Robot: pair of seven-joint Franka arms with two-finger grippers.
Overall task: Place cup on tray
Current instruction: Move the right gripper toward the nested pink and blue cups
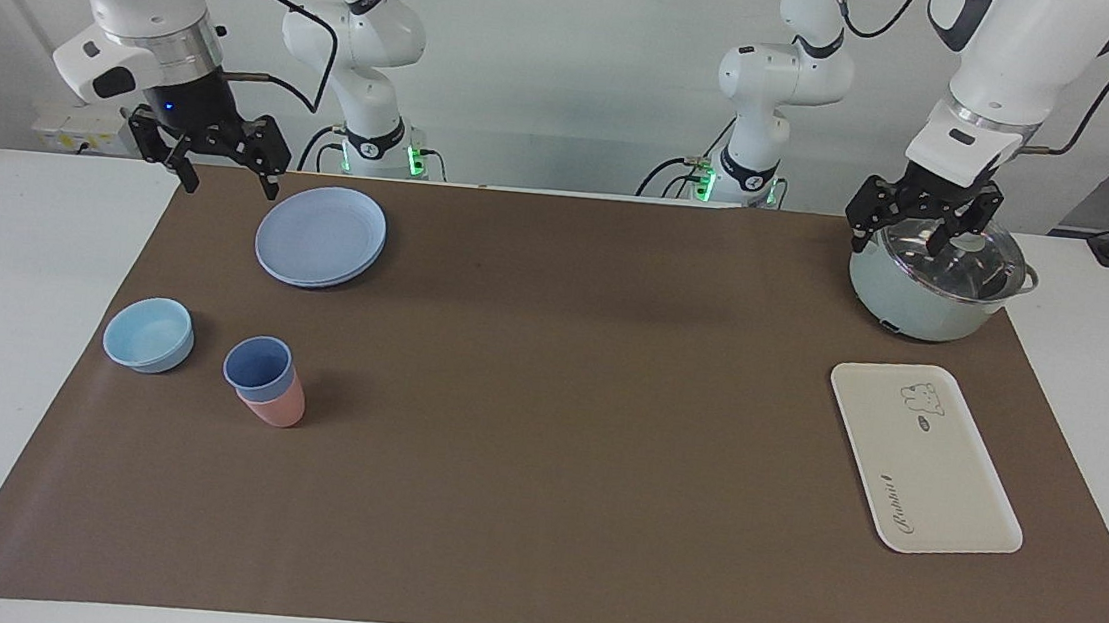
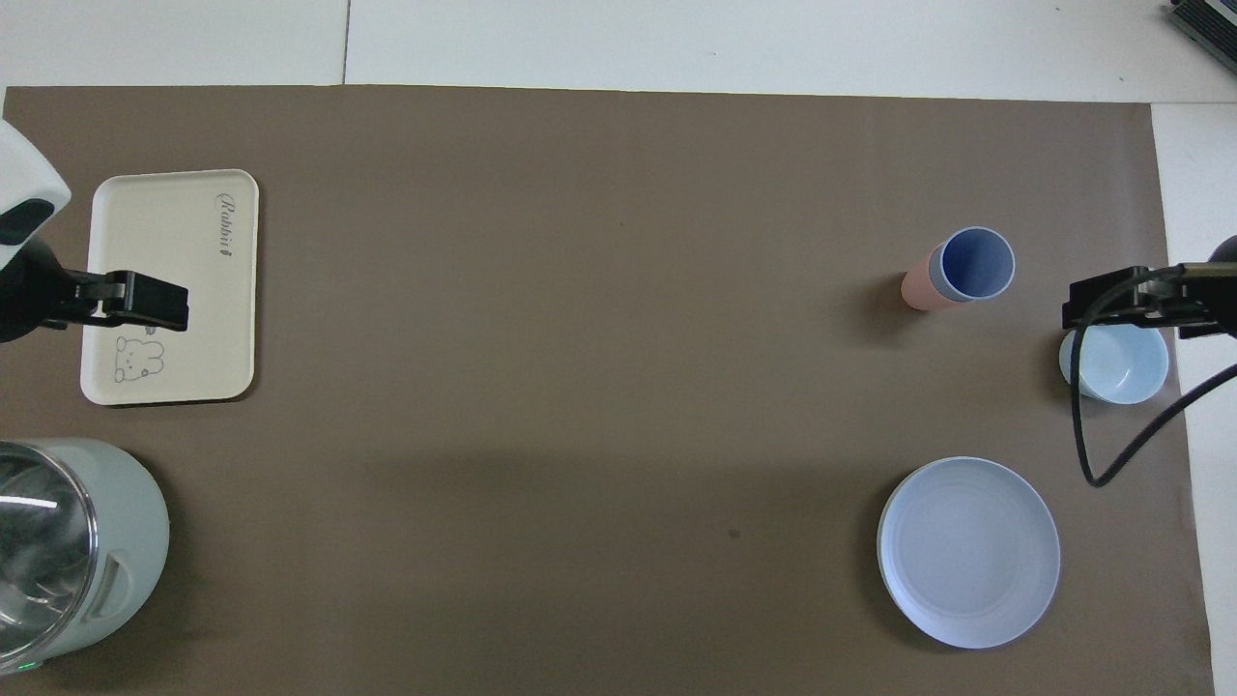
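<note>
The blue cup [image 1: 258, 366] stands nested inside a pink cup [image 1: 275, 411] on the brown mat, toward the right arm's end of the table; it also shows in the overhead view [image 2: 978, 263]. The cream tray [image 1: 923, 464] lies flat and bare at the left arm's end, and also shows in the overhead view [image 2: 174, 242]. My right gripper [image 1: 227, 185] is open and empty, raised high above the table and well apart from the cup. My left gripper [image 1: 897, 243] is open and empty, raised high above the table.
A round blue plate [image 1: 320, 234] lies nearer to the robots than the cups. A light-blue bowl [image 1: 149, 334] sits beside the cups. A pale-green pot [image 1: 927, 294] with a glass lid stands nearer to the robots than the tray.
</note>
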